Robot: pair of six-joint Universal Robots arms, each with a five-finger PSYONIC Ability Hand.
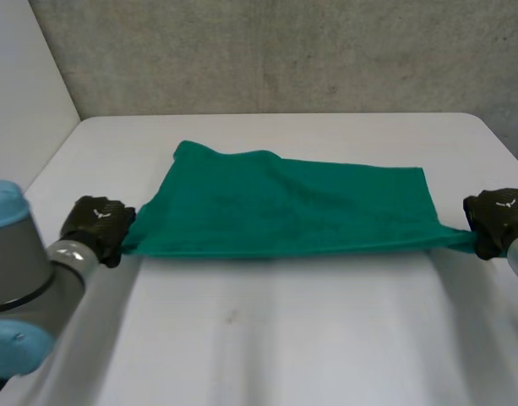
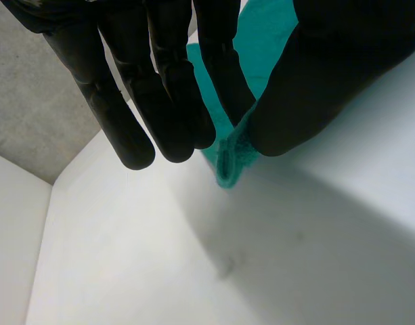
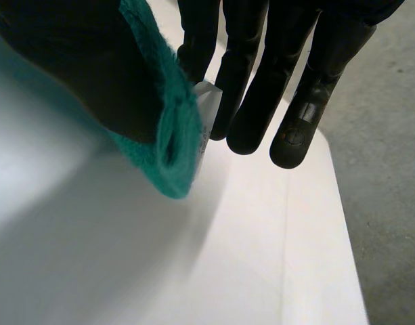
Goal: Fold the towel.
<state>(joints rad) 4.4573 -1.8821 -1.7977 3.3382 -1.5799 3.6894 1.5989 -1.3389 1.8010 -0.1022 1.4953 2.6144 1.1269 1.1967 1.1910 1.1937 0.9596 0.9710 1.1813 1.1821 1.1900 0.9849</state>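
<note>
Green rectangular terry-cloth towel (image 1: 284,211) lies crosswise on the white flat-topped table (image 1: 267,338), spanning the gap between the two hands. The edge nearest the hands is drawn into a straight line from one hand to the other. The part beyond it lies slacker, with a soft hump at the far corner on the left hand's side.

Left hand (image 1: 96,227): at the towel's near corner on its own side. In its wrist view the thumb (image 2: 315,88) and one finger (image 2: 224,74) are clamped together on that corner, and a small fold of cloth pokes out past the fingertips. The other fingers are straight, beside the pinch and off the cloth.

Right hand (image 1: 495,222): at the opposite near corner. In its wrist view the thumb (image 3: 78,68) presses the hem against the nearest finger, so the corner is pinched. A small white label tab (image 3: 206,112) sticks out of the hem towards the fingers. The remaining fingers (image 3: 254,101) are straight and hold nothing.
</note>
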